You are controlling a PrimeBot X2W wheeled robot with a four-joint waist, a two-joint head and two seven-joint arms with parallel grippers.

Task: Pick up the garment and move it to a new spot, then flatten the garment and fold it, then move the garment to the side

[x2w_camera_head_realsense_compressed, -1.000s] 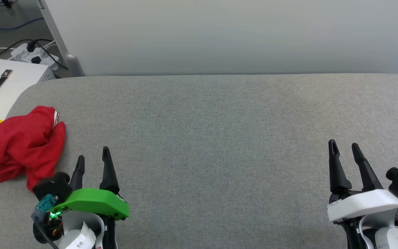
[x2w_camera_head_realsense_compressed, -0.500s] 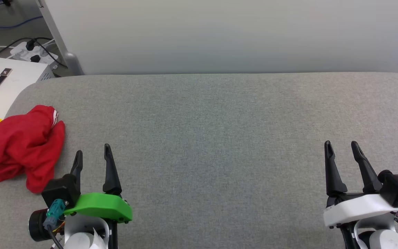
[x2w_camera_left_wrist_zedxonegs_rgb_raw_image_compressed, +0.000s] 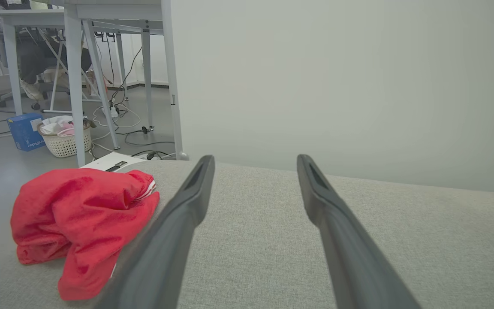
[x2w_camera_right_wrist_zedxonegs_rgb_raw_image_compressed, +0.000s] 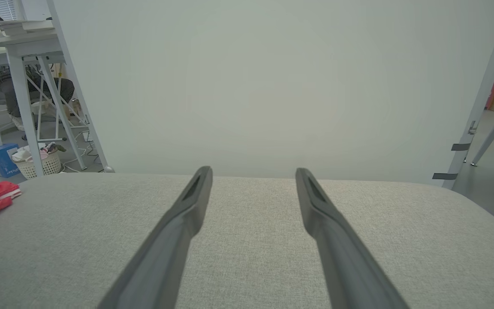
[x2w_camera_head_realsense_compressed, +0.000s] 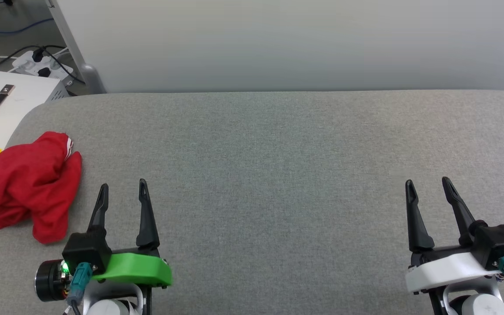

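Lying bunched at table [x2w_camera_head_realsense_compressed: 278, 153] left edge: garment [x2w_camera_head_realsense_compressed: 26, 186]; surface stretches rightward.

Left end effector [x2w_camera_head_realsense_compressed: 123, 184]: green shell [x2w_camera_head_realsense_compressed: 136, 267], long dark fingers [x2w_camera_head_realsense_compressed: 146, 218], teal plug [x2w_camera_head_realsense_compressed: 80, 274]. Right end effector [x2w_camera_head_realsense_compressed: 427, 180]: white shell [x2w_camera_head_realsense_compressed: 444, 267], black block [x2w_camera_head_realsense_compressed: 495, 240].

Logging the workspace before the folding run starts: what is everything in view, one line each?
garment: one, red with striped trim, crumpled at the table's left edge
table: one, grey fabric top, foreground
backdrop panel: one, pale, behind the table
case: one, white with black handle, left of the table
power strip: one, white, floor beyond the case
basket: one, white woven, floor beyond
box: one, blue, beside the basket
left gripper: one, green mount, open, beside the garment
right gripper: one, white mount, open, over the table's right side
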